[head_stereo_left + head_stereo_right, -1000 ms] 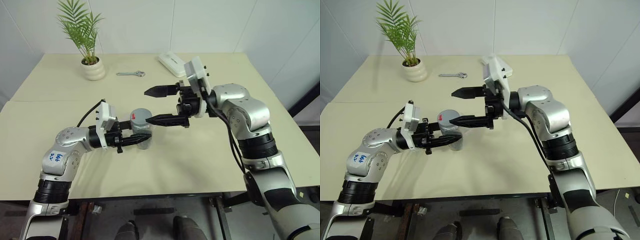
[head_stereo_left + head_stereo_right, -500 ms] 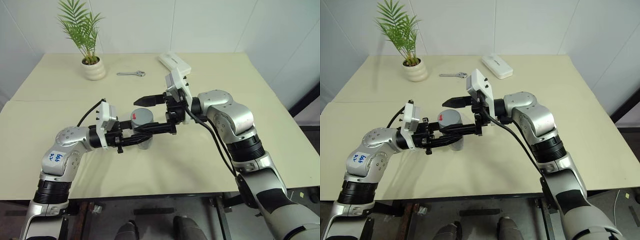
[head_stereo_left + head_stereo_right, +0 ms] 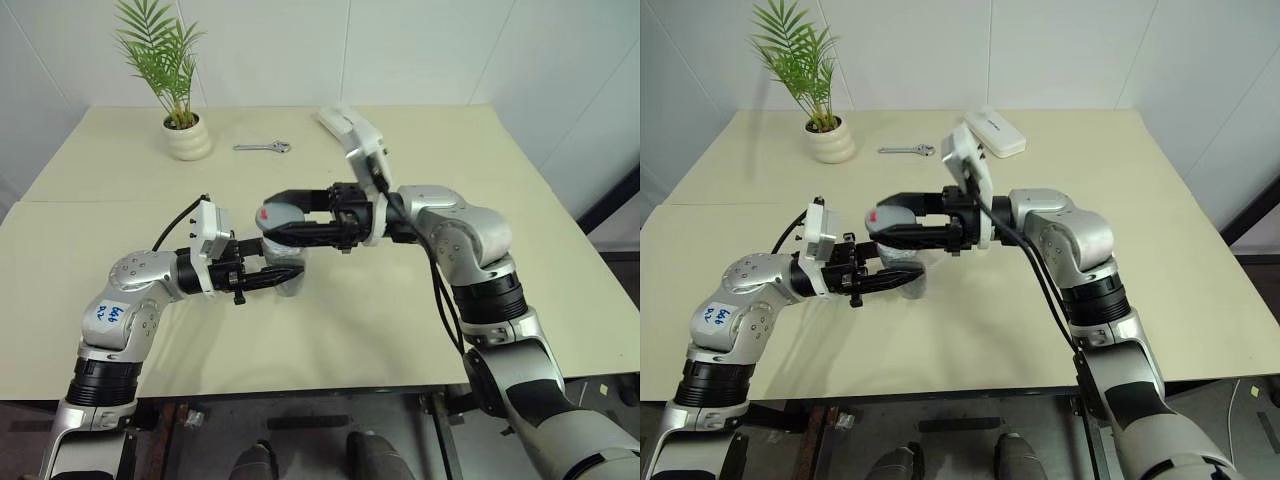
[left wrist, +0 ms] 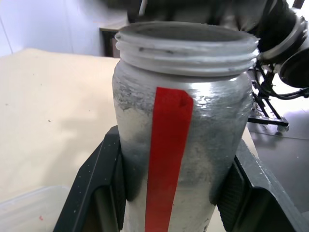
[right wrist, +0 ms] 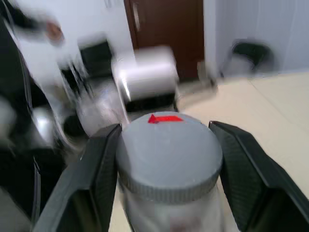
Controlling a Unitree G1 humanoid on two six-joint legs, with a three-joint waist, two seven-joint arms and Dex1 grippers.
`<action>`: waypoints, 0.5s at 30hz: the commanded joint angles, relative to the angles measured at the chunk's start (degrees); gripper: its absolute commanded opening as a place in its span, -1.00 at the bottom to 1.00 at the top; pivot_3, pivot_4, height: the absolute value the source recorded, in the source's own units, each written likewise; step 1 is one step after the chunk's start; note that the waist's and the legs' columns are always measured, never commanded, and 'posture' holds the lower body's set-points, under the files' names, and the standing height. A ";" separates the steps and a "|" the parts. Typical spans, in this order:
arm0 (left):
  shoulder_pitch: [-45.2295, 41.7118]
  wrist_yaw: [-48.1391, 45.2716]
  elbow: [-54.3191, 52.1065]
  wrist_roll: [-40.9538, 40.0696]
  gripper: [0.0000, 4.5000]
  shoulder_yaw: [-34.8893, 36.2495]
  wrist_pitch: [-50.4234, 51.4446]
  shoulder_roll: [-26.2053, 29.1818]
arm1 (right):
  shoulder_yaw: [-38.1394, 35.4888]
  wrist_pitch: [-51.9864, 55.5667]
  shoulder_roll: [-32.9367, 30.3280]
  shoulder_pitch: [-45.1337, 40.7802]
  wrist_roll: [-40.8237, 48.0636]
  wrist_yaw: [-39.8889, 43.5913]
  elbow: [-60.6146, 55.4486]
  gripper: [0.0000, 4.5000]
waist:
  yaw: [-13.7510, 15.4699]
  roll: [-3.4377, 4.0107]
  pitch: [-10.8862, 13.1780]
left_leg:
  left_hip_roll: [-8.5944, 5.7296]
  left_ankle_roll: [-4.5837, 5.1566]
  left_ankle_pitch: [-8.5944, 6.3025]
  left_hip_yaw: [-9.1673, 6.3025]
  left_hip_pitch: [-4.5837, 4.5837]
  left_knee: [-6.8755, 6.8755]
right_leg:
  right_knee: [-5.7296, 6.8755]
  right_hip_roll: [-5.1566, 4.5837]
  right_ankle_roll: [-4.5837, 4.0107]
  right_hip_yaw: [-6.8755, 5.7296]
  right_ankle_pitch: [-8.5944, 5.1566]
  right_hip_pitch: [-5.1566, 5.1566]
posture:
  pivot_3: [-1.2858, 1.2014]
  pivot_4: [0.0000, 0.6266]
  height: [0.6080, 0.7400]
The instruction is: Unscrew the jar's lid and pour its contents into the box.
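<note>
The whitish-grey jar (image 4: 193, 121) with its red strip stands upright over the table, and my left gripper (image 3: 283, 274) is shut on its body. Its threaded mouth is bare and uncapped. The round grey lid (image 3: 281, 213) with a red mark hangs just above the jar, with my right gripper (image 3: 275, 216) shut on it from the right. Black fingers (image 5: 96, 169) press the lid on both sides. A corner of the clear box (image 4: 29, 210) lies low beside the jar. The contents are hidden inside the jar.
A potted palm (image 3: 187, 138) stands at the table's far left, a wrench (image 3: 262, 148) lies to its right, and a white oblong case (image 3: 340, 118) sits at the back behind my right wrist. The table's front edge (image 3: 300, 385) runs below both arms.
My right gripper moved in from the right with its fingers open, shut on the lid and raised it slightly off the jar, with the wrist rolling. The left gripper and jar stayed put.
</note>
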 commanded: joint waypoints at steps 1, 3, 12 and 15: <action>0.67 0.02 -1.17 -0.19 -0.14 0.79 -0.51 0.55 | -4.81 2.99 -0.09 -1.01 4.97 -3.44 -3.64 0.14 | 0.03 0.00 0.00 | 0.00 0.00 0.00 0.00 0.00 0.00 | -0.01 0.00 0.00 0.00 0.00 0.00 | 0.03 -0.52 1.00; 1.25 0.32 -1.59 -0.29 -0.14 1.24 -0.46 0.80 | -5.01 -0.70 -2.09 0.62 1.53 -5.05 -3.90 0.14 | 0.01 0.00 0.00 | 0.00 0.00 0.00 0.00 0.00 0.00 | -0.01 -0.01 0.00 0.01 0.00 0.00 | 0.03 -0.52 1.00; 3.62 2.36 -1.70 -0.95 -0.14 5.29 -0.95 2.22 | -7.72 -19.98 -9.83 13.00 -12.99 -12.31 3.14 0.14 | 0.14 -0.02 -0.01 | -0.02 0.03 -0.02 0.07 -0.01 -0.01 | -0.07 -0.01 0.01 0.07 0.00 -0.01 | 0.03 -0.52 1.00; 3.87 2.76 -1.38 -0.81 -0.14 6.14 -1.02 2.44 | -5.96 -29.84 -11.99 18.06 -19.42 -12.30 6.29 0.14 | 0.18 -0.02 -0.01 | -0.02 0.04 -0.02 0.11 -0.04 -0.04 | -0.10 0.00 0.03 0.11 0.00 -0.06 | 0.03 -0.52 1.00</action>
